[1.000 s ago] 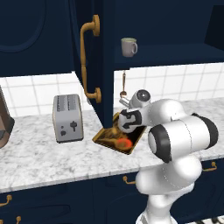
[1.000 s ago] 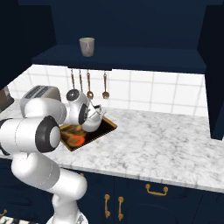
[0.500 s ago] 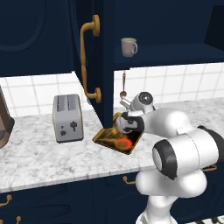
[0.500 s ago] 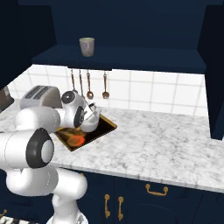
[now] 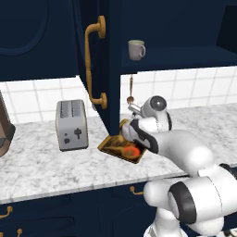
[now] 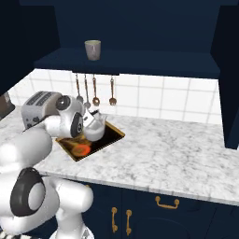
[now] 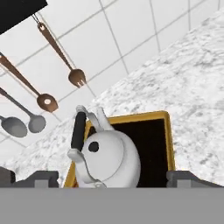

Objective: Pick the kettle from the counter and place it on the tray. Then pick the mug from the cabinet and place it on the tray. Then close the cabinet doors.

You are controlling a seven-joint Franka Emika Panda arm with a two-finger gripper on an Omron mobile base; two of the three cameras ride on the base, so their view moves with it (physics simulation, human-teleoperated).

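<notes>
On the tray [image 7: 168, 131] sits the kettle [image 7: 109, 159] — gripper [image 7: 111, 178] fingers spread wide either side, gripping nothing — apparently delivered, mug [image 5: 136, 49] pending.

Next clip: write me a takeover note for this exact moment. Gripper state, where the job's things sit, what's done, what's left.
Gripper: open, fingers apart either side of the kettle, holding nothing.
Kettle: on the tray, on the counter beside the toaster.
Mug: on the cabinet shelf.
Cabinet doors: open.
Done: kettle placed.
Left: move mug to tray, close doors.
</notes>
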